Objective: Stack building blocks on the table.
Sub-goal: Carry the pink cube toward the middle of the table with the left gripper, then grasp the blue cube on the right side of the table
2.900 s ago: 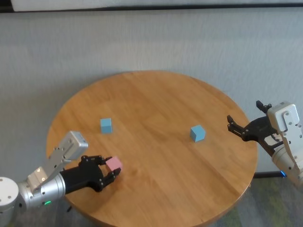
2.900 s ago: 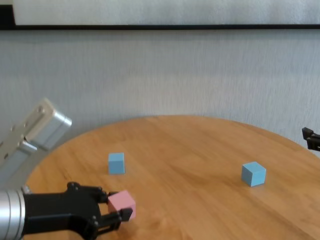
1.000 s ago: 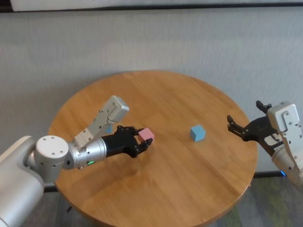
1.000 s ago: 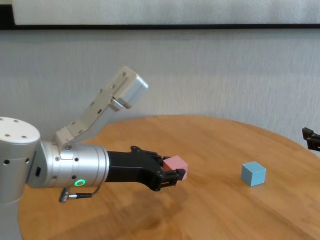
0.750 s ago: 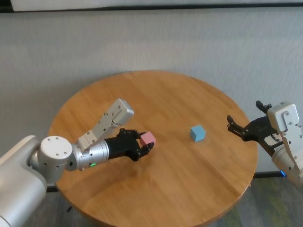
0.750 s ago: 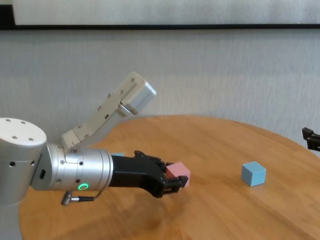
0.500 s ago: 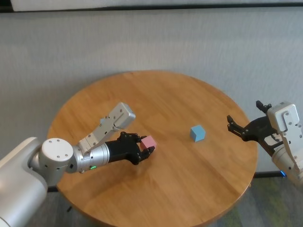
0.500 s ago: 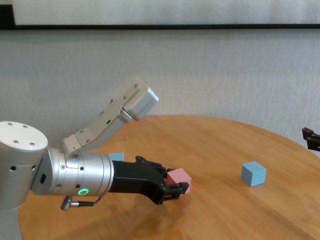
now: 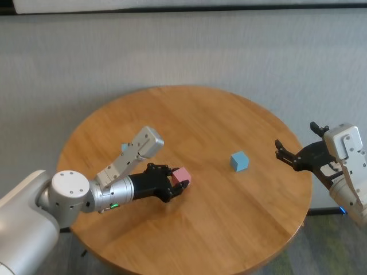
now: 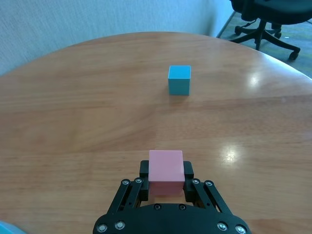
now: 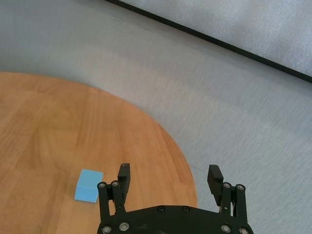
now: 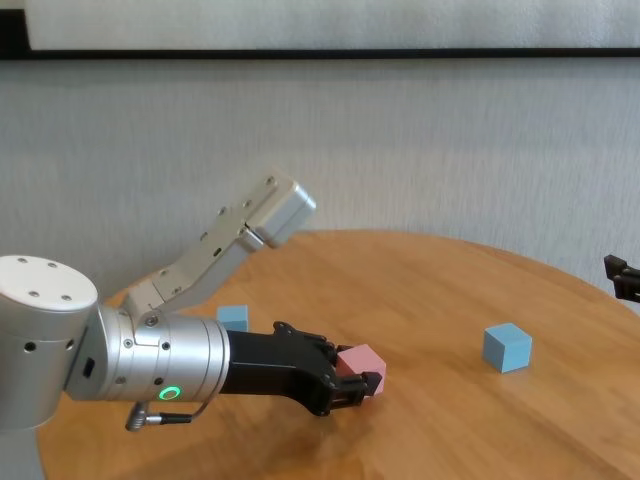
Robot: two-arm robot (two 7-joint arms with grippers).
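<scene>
My left gripper [image 9: 179, 181] is shut on the pale pink block [image 9: 182, 175], holding it low over the middle-left of the round wooden table [image 9: 200, 114]. In the left wrist view the pink block [image 10: 166, 168] sits between the black fingers, and one light blue block [image 10: 179, 79] lies further ahead. That blue block [image 9: 239, 161] rests right of centre. A second blue block [image 12: 232, 317] stands behind my left arm, mostly hidden in the head view. My right gripper [image 9: 297, 140] hovers open at the table's right edge, holding nothing.
A grey textured wall runs behind the table. The base of an office chair [image 10: 265, 29] stands beyond the table's far side in the left wrist view. Bare tabletop lies between the pink block and the right blue block [image 12: 507, 347].
My left gripper has carried the pink block away from me, towards the middle of the table. The right arm and both blue blocks have not moved.
</scene>
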